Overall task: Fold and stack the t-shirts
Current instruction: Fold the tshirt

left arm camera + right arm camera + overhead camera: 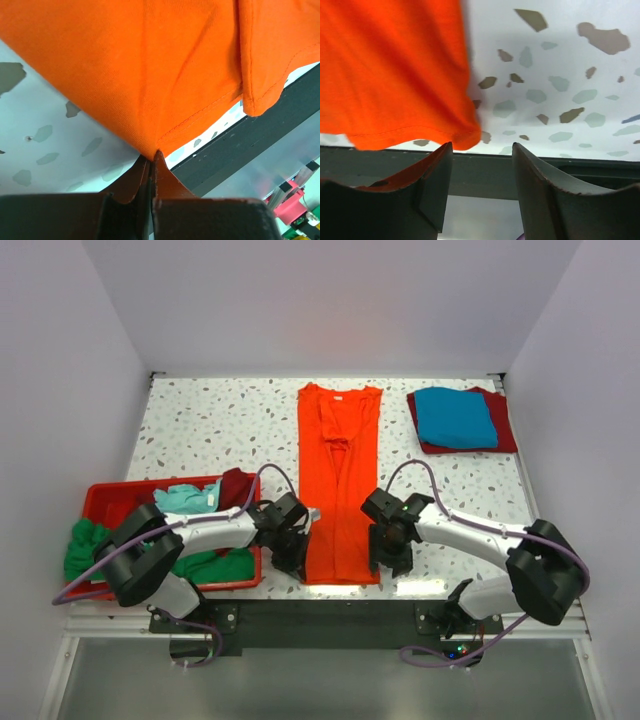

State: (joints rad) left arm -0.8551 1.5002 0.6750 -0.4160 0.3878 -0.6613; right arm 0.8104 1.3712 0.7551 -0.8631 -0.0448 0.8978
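Since the overhead cam shows the whole layout, starting there: the orange t-shirt lies folded into a long narrow strip down the middle of the speckled table, with the collar end at the far side and the hem right at the near edge. The left gripper sits at the strip's near left corner. The right gripper is just off the near right corner. At the far right of the table, a folded blue t-shirt is stacked on a folded dark red t-shirt. Over on the left, the red bin has a green shirt, a light teal shirt and a dark red shirt bunched up in it, with the green one spilling over the bin's left side.

Left wrist cam: the fingers are pressed tight together, pinching the orange shirt's hem corner. The cloth is drawn into a point at the tips and fans out from there. Another layer's hem hangs at the upper right, by the table's edge.

Right wrist cam: the fingers stand roughly half apart with nothing between them. The orange shirt's corner lies on the table just beyond the tip of the finger on the left of this view. I can't tell if it touches.
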